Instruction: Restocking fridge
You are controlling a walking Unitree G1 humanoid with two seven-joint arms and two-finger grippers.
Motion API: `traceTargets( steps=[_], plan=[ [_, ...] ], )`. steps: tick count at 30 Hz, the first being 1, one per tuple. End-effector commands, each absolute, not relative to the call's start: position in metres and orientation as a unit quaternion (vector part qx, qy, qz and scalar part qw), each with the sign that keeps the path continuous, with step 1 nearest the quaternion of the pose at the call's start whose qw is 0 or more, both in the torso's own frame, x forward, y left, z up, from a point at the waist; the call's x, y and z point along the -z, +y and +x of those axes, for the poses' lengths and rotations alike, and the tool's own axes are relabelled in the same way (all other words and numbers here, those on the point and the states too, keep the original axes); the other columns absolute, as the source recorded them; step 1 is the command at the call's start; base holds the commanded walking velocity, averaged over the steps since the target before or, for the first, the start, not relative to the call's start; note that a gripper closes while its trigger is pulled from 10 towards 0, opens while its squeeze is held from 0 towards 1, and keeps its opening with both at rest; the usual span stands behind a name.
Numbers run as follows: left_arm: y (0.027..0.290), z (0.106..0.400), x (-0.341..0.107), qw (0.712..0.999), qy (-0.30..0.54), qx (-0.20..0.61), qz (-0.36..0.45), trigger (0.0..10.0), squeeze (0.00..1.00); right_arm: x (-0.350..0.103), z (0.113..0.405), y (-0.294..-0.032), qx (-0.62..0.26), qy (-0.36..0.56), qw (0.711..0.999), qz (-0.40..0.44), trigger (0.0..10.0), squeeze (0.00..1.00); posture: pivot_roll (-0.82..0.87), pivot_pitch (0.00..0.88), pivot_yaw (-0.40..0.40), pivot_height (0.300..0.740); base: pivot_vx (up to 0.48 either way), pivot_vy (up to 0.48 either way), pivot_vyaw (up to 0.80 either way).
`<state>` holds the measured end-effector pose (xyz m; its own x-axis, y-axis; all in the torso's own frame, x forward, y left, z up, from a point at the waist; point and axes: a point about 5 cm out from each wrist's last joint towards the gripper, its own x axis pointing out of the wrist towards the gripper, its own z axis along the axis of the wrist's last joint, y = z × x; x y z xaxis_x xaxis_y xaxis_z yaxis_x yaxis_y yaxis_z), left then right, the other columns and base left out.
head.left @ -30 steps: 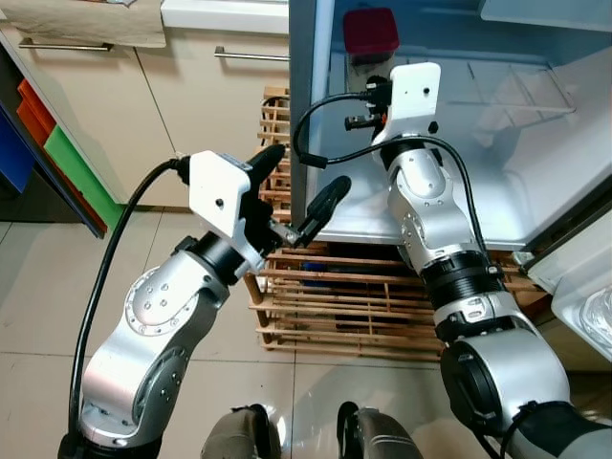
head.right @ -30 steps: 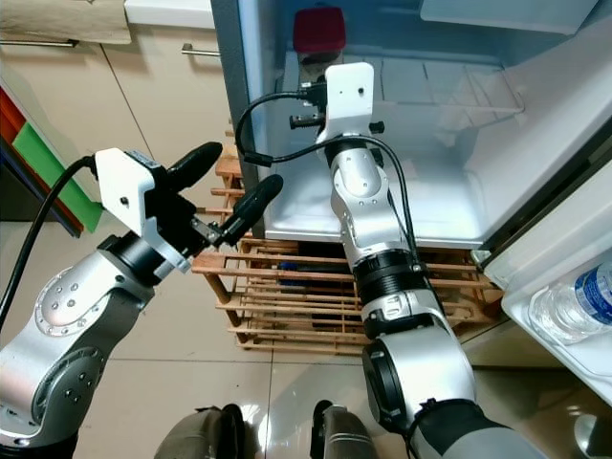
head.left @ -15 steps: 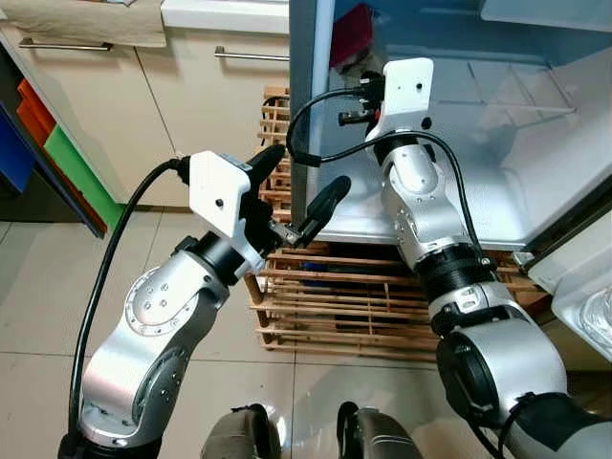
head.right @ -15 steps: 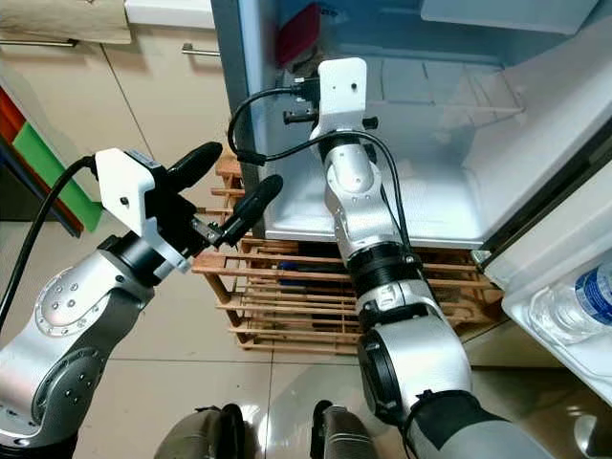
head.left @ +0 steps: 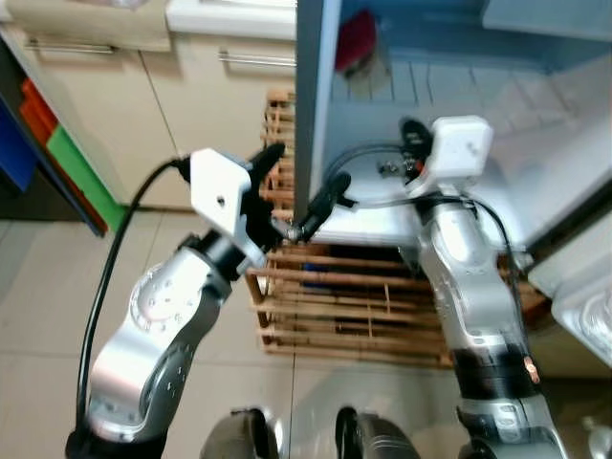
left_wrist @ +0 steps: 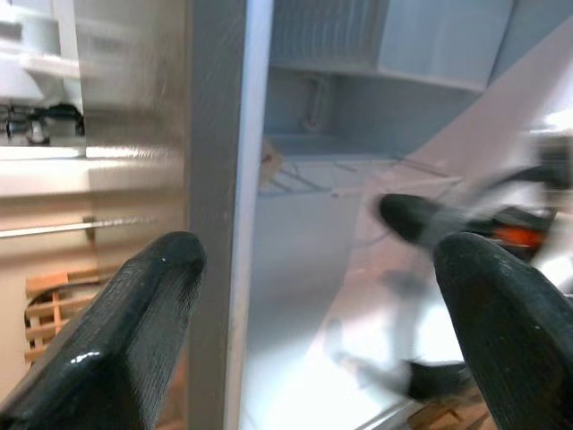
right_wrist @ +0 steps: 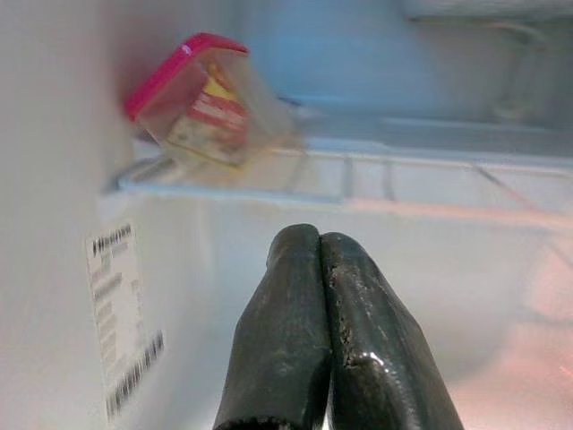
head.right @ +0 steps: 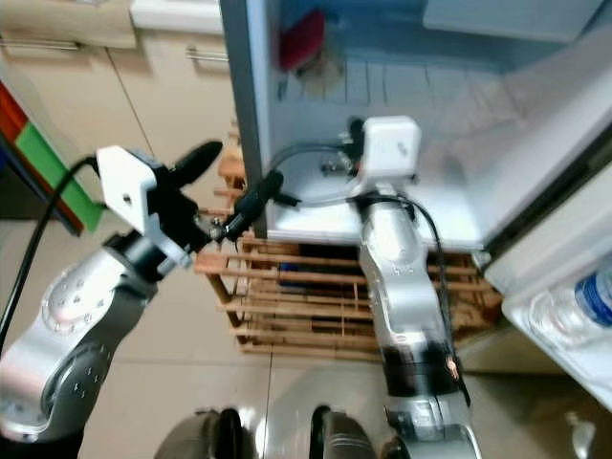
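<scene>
The red-lidded container sits tilted on the fridge's wire shelf, against the inner side wall, up and ahead of the right gripper, whose 2 fingers are pressed together, empty. The left gripper hangs spread outside the fridge edge, above a wooden crate.

Head cameras look down at the open fridge toward 12 o'clock; both wrist cameras face its interior closely, sharing its shelf.

R gripper pulled back from red-lid container, fingers now pressed together; container left tilted vs fridge wall.
</scene>
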<state>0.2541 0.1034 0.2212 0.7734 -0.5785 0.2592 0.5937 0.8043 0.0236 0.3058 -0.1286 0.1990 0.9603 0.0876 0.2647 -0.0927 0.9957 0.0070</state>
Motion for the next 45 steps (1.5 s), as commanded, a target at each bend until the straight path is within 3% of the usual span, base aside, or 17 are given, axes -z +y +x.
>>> traceTargets(
  steps=[1,8,9,10,17,28,35,45],
  plan=[
    [0.104,0.257,-0.217,0.943,-0.121,0.306,-0.047,10.0,0.0,-0.209,0.295,-0.13,-0.061,-0.155,0.986,0.028,10.0,0.0,-0.09,0.068,-0.02,0.74,0.0,0.0,0.0],
    [0.116,0.273,-0.186,0.976,-0.07,0.203,-0.041,10.0,0.0,-0.177,0.277,-0.148,-0.02,-0.104,0.994,0.022,10.0,0.0,-0.12,0.058,0.012,0.74,0.0,0.0,0.0],
    [0.127,0.278,-0.175,0.986,-0.049,0.159,-0.031,10.0,0.0,-0.159,0.274,-0.157,0.002,-0.07,0.997,0.038,10.0,1.0,-0.12,0.053,0.016,0.74,0.0,0.0,0.0],
    [0.133,0.281,-0.172,0.99,-0.044,0.133,-0.021,10.0,1.0,-0.152,0.272,-0.161,0.01,-0.055,0.998,0.042,10.0,1.0,-0.12,0.05,0.02,0.74,0.0,0.0,0.0],
    [0.148,0.294,-0.156,0.996,-0.013,0.06,0.059,10.0,1.0,-0.127,0.271,-0.172,0.031,-0.007,0.999,0.026,10.0,1.0,-0.12,0.04,0.023,0.74,0.0,0.0,0.0],
    [0.155,0.292,-0.151,0.997,-0.028,0.06,0.026,10.0,1.0,-0.123,0.269,-0.168,0.024,-0.022,0.999,0.015,10.0,1.0,-0.09,0.032,0.017,0.74,0.0,0.0,0.0],
    [0.156,0.292,-0.15,0.997,-0.034,0.055,0.029,10.0,1.0,-0.124,0.268,-0.188,0.069,-0.03,0.997,0.024,10.0,1.0,-0.09,0.034,0.012,0.74,0.0,0.0,0.0],
    [0.152,0.289,-0.146,0.997,-0.033,0.056,0.04,10.0,1.0,-0.12,0.264,-0.174,0.004,-0.024,0.999,-0.027,10.0,1.0,-0.1,0.046,-0.005,0.74,0.0,0.0,0.0]
  ],
)
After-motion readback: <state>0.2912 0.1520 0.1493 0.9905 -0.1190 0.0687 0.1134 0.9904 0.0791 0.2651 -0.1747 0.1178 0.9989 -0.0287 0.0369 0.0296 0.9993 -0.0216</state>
